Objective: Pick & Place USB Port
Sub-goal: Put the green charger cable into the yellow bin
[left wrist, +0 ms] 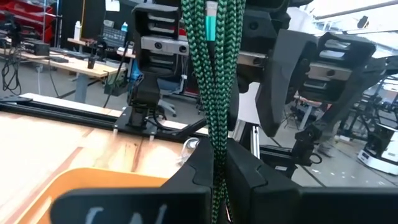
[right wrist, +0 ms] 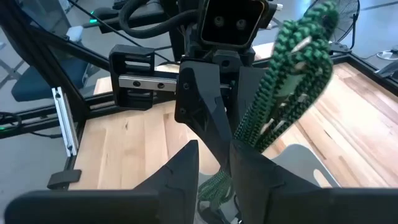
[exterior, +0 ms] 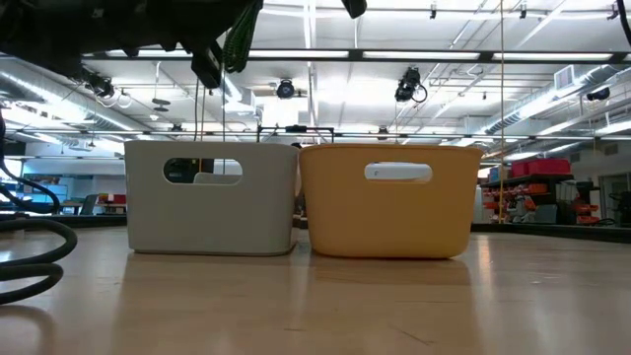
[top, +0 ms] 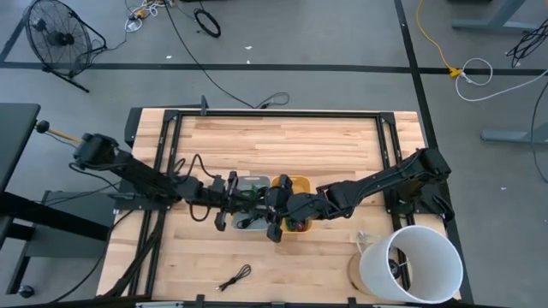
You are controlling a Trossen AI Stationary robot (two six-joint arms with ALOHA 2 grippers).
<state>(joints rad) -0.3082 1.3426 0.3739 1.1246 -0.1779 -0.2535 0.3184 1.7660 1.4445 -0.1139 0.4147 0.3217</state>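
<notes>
Two bins sit on the wooden table [top: 291, 141] while the left [top: 257, 204] gripper pinches the green cable [right wrist: 286, 87] and the right, part open, has it between its fingers.

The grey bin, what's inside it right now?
Looking down, the grey bin is mostly covered by both grippers meeting over it with a green braided cable. A bit of green cable shows inside; a black cable lies there too, and part of its floor is hidden.

High cam: overhead, straight down, whole bench [top: 282, 137]. Low cam: bench level, close to both bins, facing room. Wrist cams: close, facing each other. High and low cams share the grey bin [exterior: 212, 197] and yellow bin [exterior: 389, 202].
</notes>
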